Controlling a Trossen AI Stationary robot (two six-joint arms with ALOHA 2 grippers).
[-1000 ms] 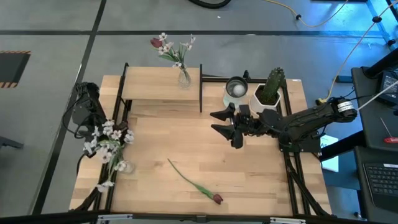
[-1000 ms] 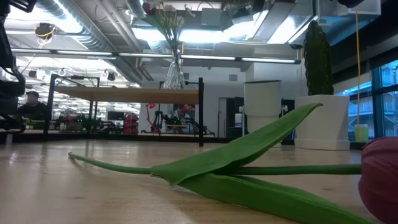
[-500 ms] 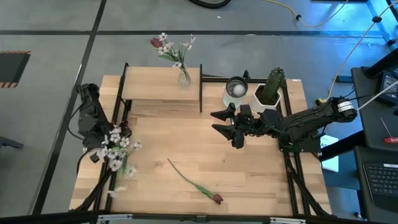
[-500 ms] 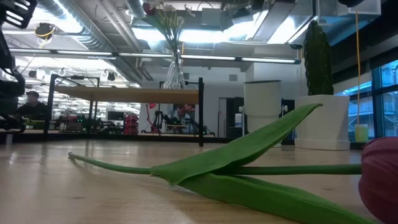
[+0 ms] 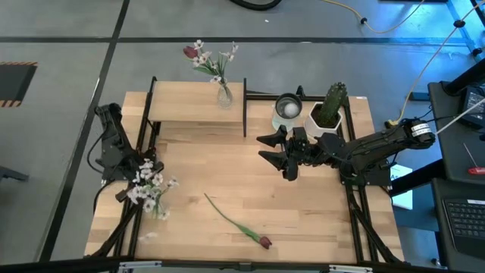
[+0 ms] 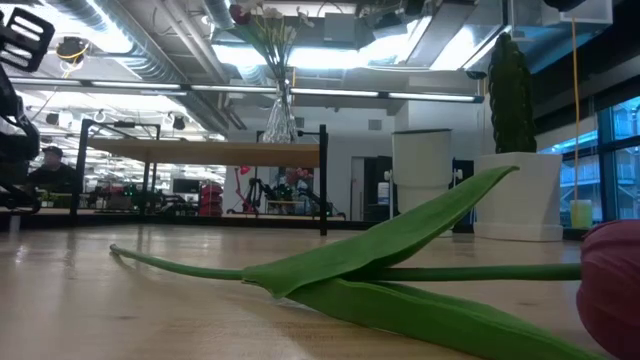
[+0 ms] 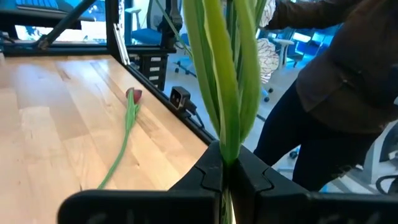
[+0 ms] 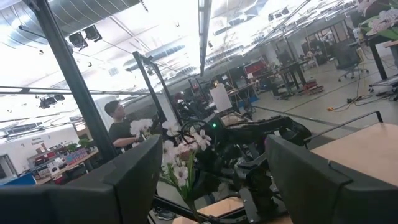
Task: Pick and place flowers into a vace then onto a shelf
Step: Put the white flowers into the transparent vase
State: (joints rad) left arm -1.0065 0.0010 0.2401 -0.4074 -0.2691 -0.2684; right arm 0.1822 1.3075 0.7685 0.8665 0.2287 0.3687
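Note:
My left gripper (image 5: 136, 173) hovers over the table's left edge, shut on a bunch of white-blossom flowers (image 5: 149, 188), which the right wrist view also shows (image 8: 180, 155). A dark red tulip (image 5: 236, 225) lies flat on the table near the near edge, and the left wrist view shows it (image 7: 127, 121). A glass vase (image 5: 224, 94) holding flowers stands on the light-wood shelf (image 5: 186, 111) near the middle of the table's far side. My right gripper (image 5: 263, 149) waits open above mid-table, pointing left. My left gripper pinches several green stems (image 7: 229, 146) of the white-blossom bunch between its two fingers (image 7: 208, 177). The bunch is lifted clear of the table. In the high view the blossoms spread over the fingers and hide the place of contact.
A cactus in a white pot (image 5: 329, 112) and a white cup (image 5: 286, 108) stand at the far right, beside my right arm. Black shelf posts (image 5: 245, 106) rise from the table. A person (image 7: 336, 106) stands beyond the table's near-left side. Bare wood lies around the tulip.
My left gripper has swung with the white-blossom bunch a little toward the table's right and near edge, staying shut on the stems. The blossoms have shifted along with it. The tulip and my right arm have kept still.

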